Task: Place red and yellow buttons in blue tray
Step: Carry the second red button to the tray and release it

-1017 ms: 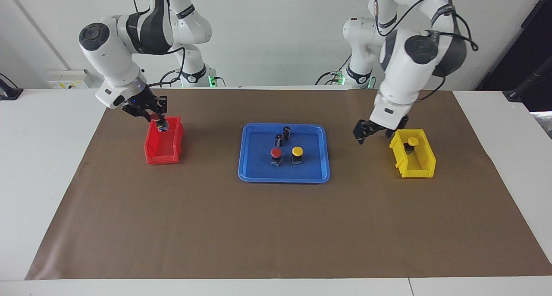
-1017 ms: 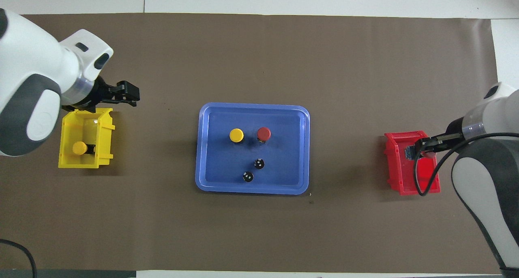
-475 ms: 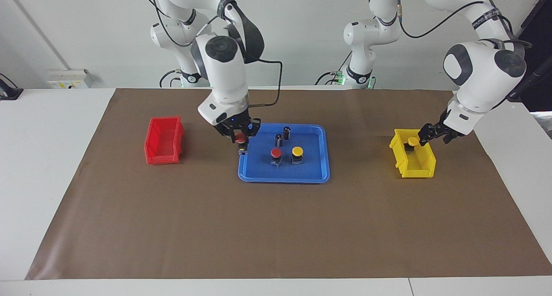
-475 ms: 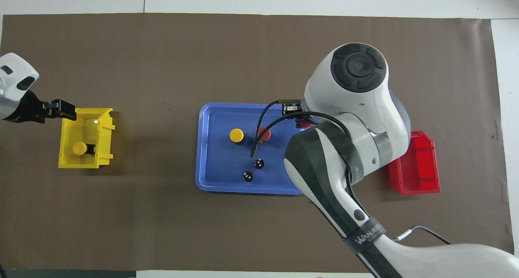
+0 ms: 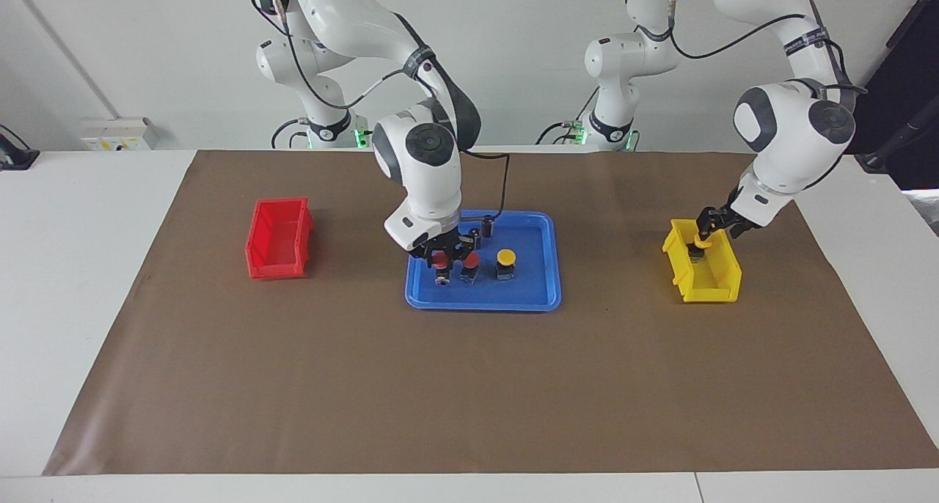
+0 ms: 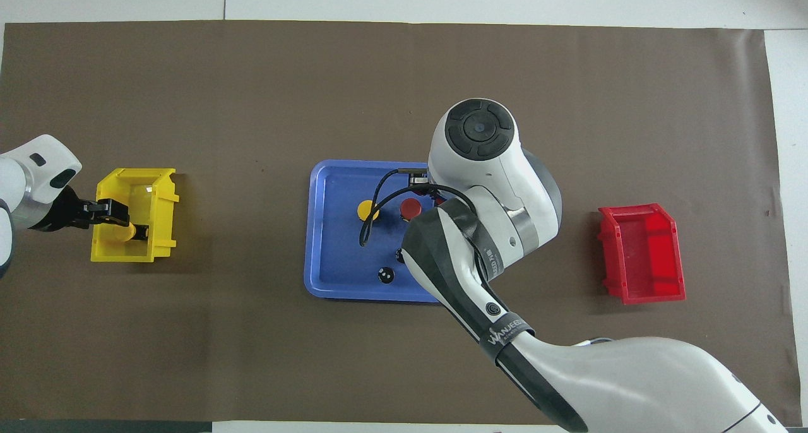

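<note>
Holding red button (image 5: 441, 262) | right tool (image 5: 442, 256) | over blue tray (image 5: 535, 295)

Two buttons are standing upright in the blue tray (image 5: 539, 298): one red (image 5: 441, 259) (image 5: 470, 260), one yellow (image 5: 505, 256) (third is in the right gripper, fourth is lying in a bin).

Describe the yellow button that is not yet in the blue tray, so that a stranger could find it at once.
Start at the small yellow bin near the left arm's end of the table. Inside it, under the left gripper, is a yellow button. The other yellow button stands in the blue tray.
</note>
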### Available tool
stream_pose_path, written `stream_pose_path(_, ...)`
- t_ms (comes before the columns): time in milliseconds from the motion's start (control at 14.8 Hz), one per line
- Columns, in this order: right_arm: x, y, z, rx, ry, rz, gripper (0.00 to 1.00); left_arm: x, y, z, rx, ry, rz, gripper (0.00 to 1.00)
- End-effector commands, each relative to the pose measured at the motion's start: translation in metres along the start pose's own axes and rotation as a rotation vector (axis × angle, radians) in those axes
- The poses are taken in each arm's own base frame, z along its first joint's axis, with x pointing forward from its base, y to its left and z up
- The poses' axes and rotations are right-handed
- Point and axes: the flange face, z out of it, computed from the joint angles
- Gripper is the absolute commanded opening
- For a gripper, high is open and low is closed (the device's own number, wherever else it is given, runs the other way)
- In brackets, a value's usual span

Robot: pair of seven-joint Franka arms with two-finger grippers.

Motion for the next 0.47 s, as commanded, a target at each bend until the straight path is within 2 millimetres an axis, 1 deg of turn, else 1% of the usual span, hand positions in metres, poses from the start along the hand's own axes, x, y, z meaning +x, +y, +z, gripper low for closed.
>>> stream_pose_path(0,-0.006,0.008,0.004,-0.01,-0.001,0.019,0.27,-0.016,0.001,0.011,0.001,0.019,0.014,0.73)
stream_pose_path(136,-0.008,0.012,0.01,-0.012,-0.005,0.023,0.27,-0.019,0.003,0.02,0.001,0.02,0.015,0.72)
stream_pose_path(271,-0.01,0.016,0.016,-0.019,-0.015,0.024,0.29,-0.016,0.003,0.025,0.002,0.036,0.015,0.72)
stream_pose_path(407,-0.011,0.015,0.019,-0.022,-0.019,0.024,0.35,-0.015,0.003,0.03,0.003,0.051,0.014,0.72)
